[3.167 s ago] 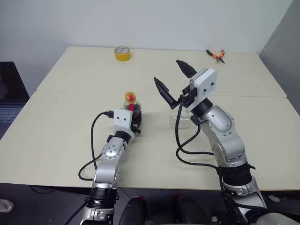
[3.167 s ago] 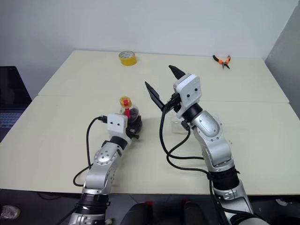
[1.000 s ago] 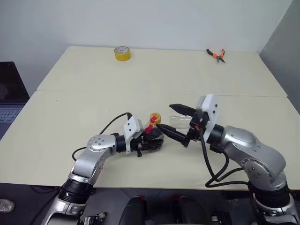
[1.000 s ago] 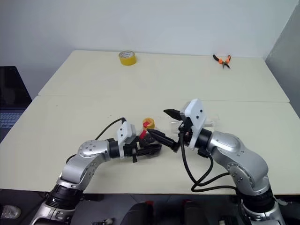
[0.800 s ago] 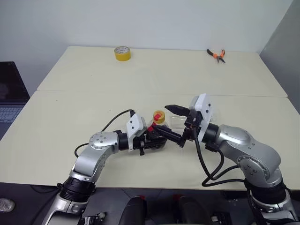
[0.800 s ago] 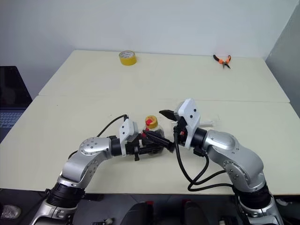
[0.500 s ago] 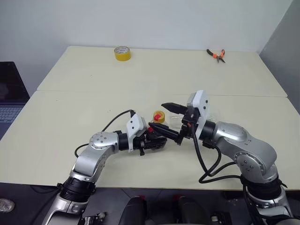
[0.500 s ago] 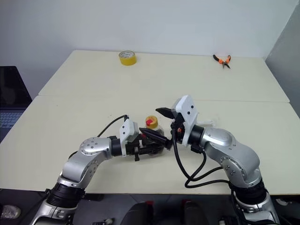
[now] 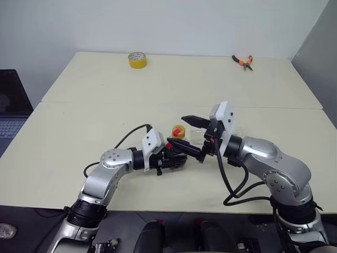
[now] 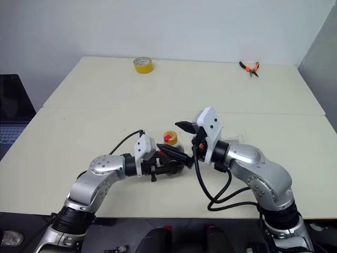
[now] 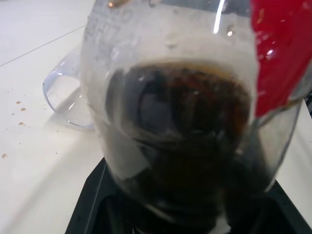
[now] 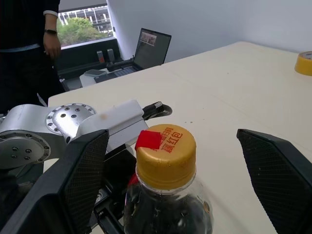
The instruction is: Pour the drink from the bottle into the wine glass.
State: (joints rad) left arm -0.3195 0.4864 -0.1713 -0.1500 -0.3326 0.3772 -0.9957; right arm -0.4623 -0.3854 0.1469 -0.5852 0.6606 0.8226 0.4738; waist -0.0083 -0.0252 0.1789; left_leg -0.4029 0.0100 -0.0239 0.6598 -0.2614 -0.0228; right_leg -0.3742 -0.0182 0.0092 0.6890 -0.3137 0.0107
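Right wrist view looks straight along the right gripper (image 12: 168, 170), whose two black fingers (image 12: 85, 170) stand wide apart on either side of the yellow cap (image 12: 165, 153), neither one touching it. That cap tops the bottle (image 9: 176, 142), a squat clear one with a red neck label (image 11: 278, 53) and the dark drink (image 11: 190, 146) pooled in its round body. Gripping that body from about nine o'clock is the left gripper (image 9: 174, 157), its fingers clamped on the bottle and holding it roughly upright near the front middle of the table (image 9: 79, 121). Seen from the head, the right gripper reaches in from three o'clock, one finger above and one below the cap's level. Just past the bottle toward two o'clock is the wine glass (image 9: 197, 136), partly hidden by the right gripper; whether it stands or lies I cannot tell. Far off at eleven o'clock sits a yellow tape roll (image 9: 137, 59), and at one o'clock orange-handled pliers (image 9: 243, 62). A laptop (image 12: 152, 46) stands on a separate desk, with a person (image 12: 29, 44) beside it.
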